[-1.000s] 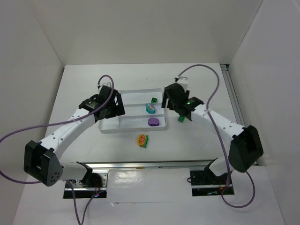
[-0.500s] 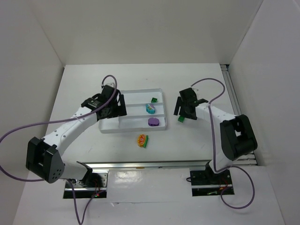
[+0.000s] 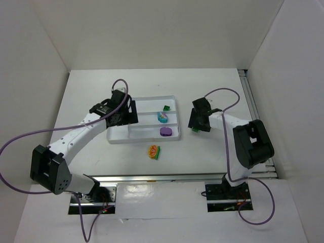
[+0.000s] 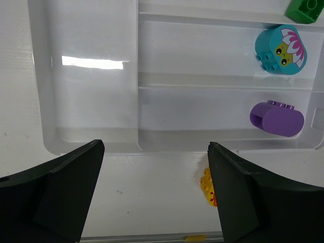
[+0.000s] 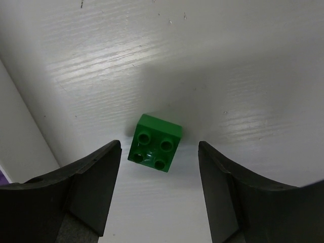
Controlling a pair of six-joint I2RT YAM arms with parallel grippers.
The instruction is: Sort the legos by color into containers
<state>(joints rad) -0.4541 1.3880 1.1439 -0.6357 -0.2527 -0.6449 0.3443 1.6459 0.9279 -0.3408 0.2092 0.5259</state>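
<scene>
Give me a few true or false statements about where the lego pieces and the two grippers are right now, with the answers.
The purple piece lies inside the tray. True.
The orange-yellow piece lies inside the tray. False: it sits on the table, outside the tray's near edge.
The right gripper is shut on a lego. False: the green cube rests on the table between its open jaws, untouched.
The left gripper is open and empty. True.

Bare table around green cube, tray wall near one side
</scene>
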